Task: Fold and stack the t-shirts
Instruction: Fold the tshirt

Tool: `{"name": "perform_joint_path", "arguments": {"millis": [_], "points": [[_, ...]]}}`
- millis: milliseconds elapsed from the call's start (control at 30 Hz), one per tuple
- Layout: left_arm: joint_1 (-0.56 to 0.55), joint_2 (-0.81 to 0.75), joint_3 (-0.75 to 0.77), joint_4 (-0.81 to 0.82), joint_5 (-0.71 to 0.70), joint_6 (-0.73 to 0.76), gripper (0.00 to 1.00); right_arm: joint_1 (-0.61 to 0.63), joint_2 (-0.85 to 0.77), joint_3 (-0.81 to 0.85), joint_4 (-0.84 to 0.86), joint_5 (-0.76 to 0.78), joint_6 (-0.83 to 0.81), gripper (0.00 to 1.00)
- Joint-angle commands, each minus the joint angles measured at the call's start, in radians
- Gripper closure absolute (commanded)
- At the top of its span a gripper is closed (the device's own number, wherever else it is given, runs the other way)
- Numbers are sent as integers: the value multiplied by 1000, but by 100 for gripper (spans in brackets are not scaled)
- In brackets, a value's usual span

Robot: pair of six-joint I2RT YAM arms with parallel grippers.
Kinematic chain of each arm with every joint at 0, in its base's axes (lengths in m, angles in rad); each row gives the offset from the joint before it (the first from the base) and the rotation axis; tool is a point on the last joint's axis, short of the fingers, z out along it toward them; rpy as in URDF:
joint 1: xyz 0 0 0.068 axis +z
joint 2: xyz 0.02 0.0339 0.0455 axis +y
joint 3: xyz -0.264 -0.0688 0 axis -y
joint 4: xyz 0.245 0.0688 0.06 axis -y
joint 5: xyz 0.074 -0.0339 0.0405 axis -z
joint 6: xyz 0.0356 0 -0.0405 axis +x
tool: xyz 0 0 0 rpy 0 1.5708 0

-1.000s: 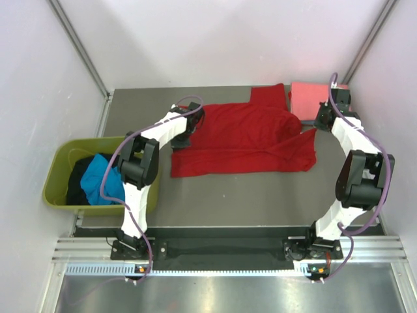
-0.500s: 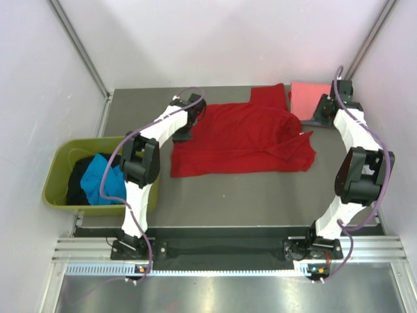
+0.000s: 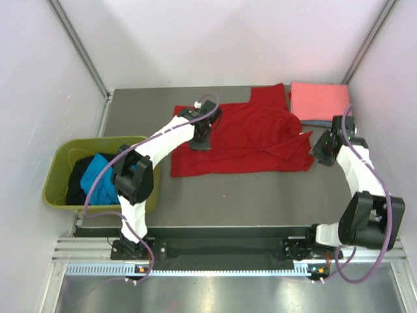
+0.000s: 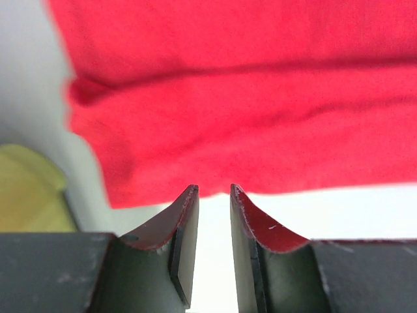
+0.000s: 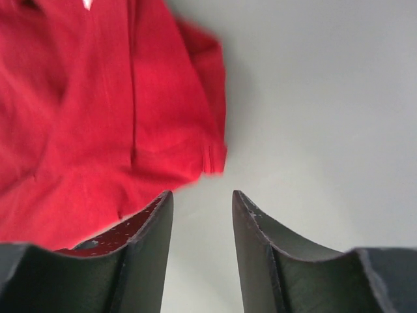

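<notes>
left claw parted, empty, at red shirt hem | right claw parted, empty, beside its sleeve | risk: pinching one layer likely drags fold apart

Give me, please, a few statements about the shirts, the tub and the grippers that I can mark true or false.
1. The red t-shirt lies on the table. True.
2. The left gripper is clamped on the red t-shirt. False: its fingers stand apart with nothing between them.
3. The salmon-pink shirt lies folded at the table's far right corner. True.
4. The tub is empty. False: it holds a turquoise shirt and black cloth.
5. The right gripper is open. True.
</notes>
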Motion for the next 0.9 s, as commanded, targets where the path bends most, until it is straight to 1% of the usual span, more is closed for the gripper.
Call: {"name": "perform_joint_path", "arguments": {"millis": [0, 33, 167, 233, 367, 433, 567, 667, 767, 833, 867], "points": [[-1, -21, -75, 94, 122, 3, 69, -6, -77, -118, 75, -101, 63, 59], [-1, -15, -88, 100, 122, 1, 69, -5, -82, -171, 115, -105, 68, 61], [0, 36, -114, 109, 67, -11, 69, -5, -71, -233, 171, -92, 66, 62], [2, 74, -111, 99, 25, -17, 70, -5, -62, -252, 192, -76, 66, 61], [2, 135, -118, 111, 2, -23, 71, -5, -19, -272, 250, -53, 62, 60], [2, 149, -118, 106, 4, -28, 71, -5, -1, -284, 269, -13, 62, 59], [0, 146, -170, 122, -27, -35, 72, -5, 58, -292, 330, 5, 49, 60], [0, 142, -200, 128, -42, -35, 72, -5, 102, -279, 343, 58, 28, 62], [0, 140, -223, 132, -56, -38, 72, -5, 127, -272, 375, 74, 5, 67], [0, 136, -243, 138, -59, -43, 72, -3, 122, -259, 364, 92, -16, 77], [0, 131, -249, 141, -58, -46, 72, -3, 113, -252, 356, 123, -27, 86]]}}
